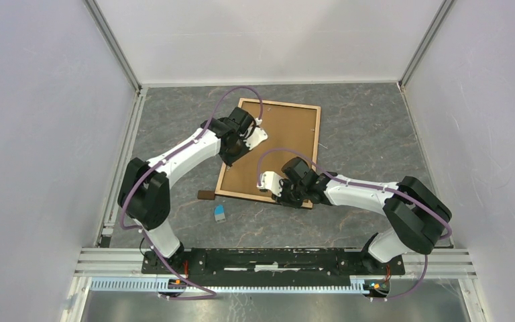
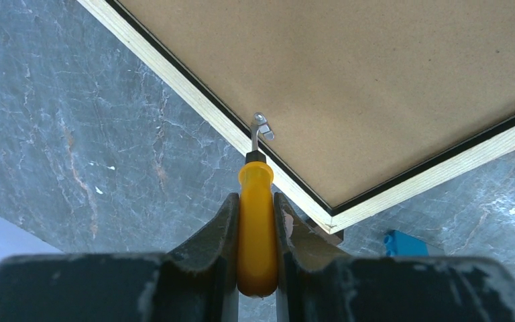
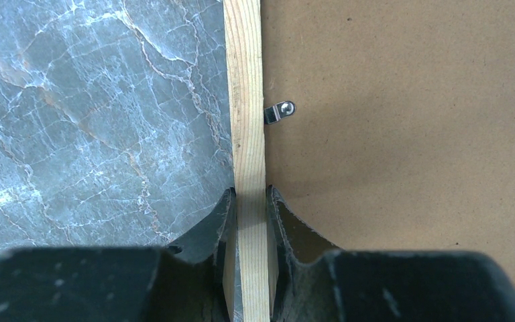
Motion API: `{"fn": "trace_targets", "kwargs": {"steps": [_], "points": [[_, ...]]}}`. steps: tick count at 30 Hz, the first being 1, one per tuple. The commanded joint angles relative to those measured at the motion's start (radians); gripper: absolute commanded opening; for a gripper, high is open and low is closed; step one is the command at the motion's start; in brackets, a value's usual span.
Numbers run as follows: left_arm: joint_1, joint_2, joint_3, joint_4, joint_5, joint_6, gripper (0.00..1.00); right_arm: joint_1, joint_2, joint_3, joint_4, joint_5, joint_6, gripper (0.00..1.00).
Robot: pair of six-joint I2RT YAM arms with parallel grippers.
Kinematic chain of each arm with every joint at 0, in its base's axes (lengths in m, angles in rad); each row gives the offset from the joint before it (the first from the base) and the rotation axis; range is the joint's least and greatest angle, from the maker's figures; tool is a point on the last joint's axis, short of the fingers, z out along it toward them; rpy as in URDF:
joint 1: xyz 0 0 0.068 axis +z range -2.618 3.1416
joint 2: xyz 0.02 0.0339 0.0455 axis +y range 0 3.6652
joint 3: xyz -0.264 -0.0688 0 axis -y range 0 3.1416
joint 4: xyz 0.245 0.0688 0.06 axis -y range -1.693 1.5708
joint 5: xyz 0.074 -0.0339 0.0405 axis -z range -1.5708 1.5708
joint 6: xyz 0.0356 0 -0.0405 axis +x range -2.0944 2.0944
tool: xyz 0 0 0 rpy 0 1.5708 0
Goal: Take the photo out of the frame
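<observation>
Dead ahead, 12 o'clock off left gripper [image 2: 257, 201] pinching screwdriver [image 2: 255, 231]: clip [image 2: 261, 126] on frame [image 2: 174, 75], tip touching; right gripper [image 3: 250, 194] nips its rim.

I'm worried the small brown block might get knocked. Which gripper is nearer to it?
Left. The left gripper, holding a screwdriver at the frame's left rim, sits just beyond the brown block. The right gripper clamps the near rim, farther along toward the other corner.

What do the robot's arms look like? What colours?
The left arm and right arm are white tubes with chunky black joints. A thin purple cable loops along each. The left gripper and right gripper have dark, scuffed, curved fingers.
</observation>
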Motion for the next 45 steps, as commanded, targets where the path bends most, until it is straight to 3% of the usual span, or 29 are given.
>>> {"fn": "trace_targets", "kwargs": {"steps": [1,7,17,29,36,41,45], "points": [[-0.007,-0.023,-0.024,-0.002,0.179,-0.089,0.02,-0.01,0.064,-0.009,0.013,0.007,0.03,0.0],[-0.007,-0.024,-0.032,0.008,0.227,-0.118,0.02,-0.009,0.067,-0.009,0.012,0.007,0.032,0.0],[0.021,-0.022,-0.065,0.092,0.193,-0.168,0.02,-0.01,0.072,-0.007,0.012,0.003,0.032,0.0],[0.063,-0.003,-0.026,0.13,0.29,-0.204,0.02,-0.009,0.071,0.003,0.009,-0.031,0.027,0.03],[0.099,-0.023,0.001,0.121,0.364,-0.231,0.02,-0.011,0.054,0.025,-0.002,-0.059,0.025,0.23],[0.119,-0.048,0.019,0.11,0.383,-0.239,0.02,-0.028,0.059,0.048,-0.014,-0.093,0.027,0.32],[0.152,-0.087,0.022,0.096,0.406,-0.25,0.02,-0.102,0.028,0.13,-0.057,-0.214,0.005,0.52]]}}
